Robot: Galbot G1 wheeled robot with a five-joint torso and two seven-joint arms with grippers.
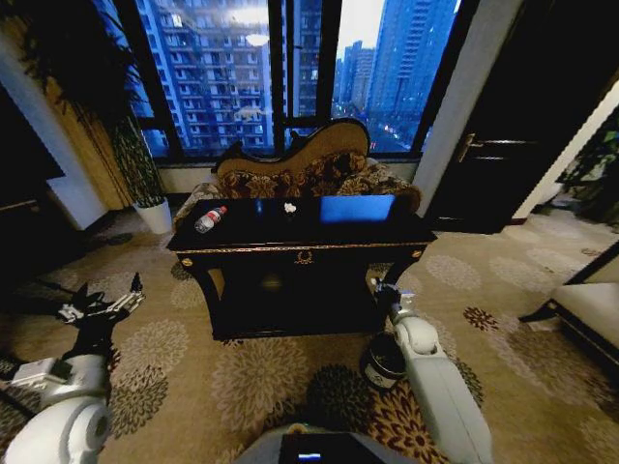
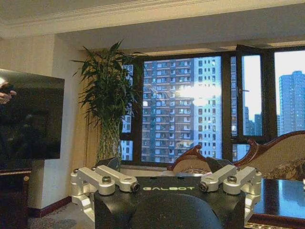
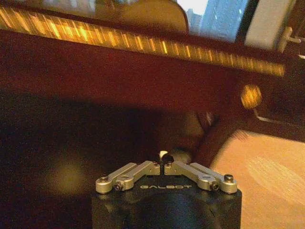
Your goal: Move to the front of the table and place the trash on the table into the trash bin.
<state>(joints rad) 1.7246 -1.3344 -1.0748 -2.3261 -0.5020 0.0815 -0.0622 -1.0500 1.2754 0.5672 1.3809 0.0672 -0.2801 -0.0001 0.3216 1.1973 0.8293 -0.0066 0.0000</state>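
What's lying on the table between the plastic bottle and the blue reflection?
In the head view, a small white crumpled scrap lies on the table between the bottle and the reflection.

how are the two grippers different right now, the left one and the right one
The left gripper is open, its fingers spread wide; the right gripper is shut, fingertips meeting. The left gripper hangs over the carpet off the table's left front corner, well clear of it; the right gripper sits low by the table's right front leg, near the trash bin. The left is above the tabletop, the right below it, and both hold nothing.
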